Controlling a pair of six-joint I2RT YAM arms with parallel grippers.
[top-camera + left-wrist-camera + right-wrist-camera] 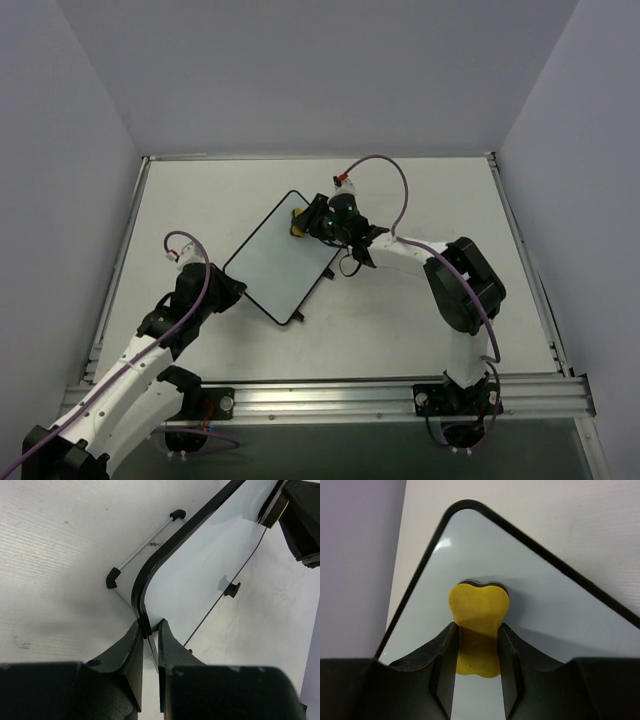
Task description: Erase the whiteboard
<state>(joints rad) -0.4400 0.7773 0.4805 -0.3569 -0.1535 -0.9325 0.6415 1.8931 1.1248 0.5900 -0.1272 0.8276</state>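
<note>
The whiteboard (285,257) is a white board with a thin black frame, lying at an angle in the middle of the table; its face shows no marks. My left gripper (232,291) is shut on its near left corner, the frame pinched between the fingers (131,647) in the left wrist view, where the board (200,565) stretches away. My right gripper (308,222) is shut on a small yellow sponge (478,625) and presses it on the board (540,615) near its far corner. The sponge also shows from above (297,223).
A thin grey rod with black corner pieces (145,547), part of the board's stand, shows beside the board's left edge. Two black feet stick out at the board's right edge. Grey walls enclose the table on three sides.
</note>
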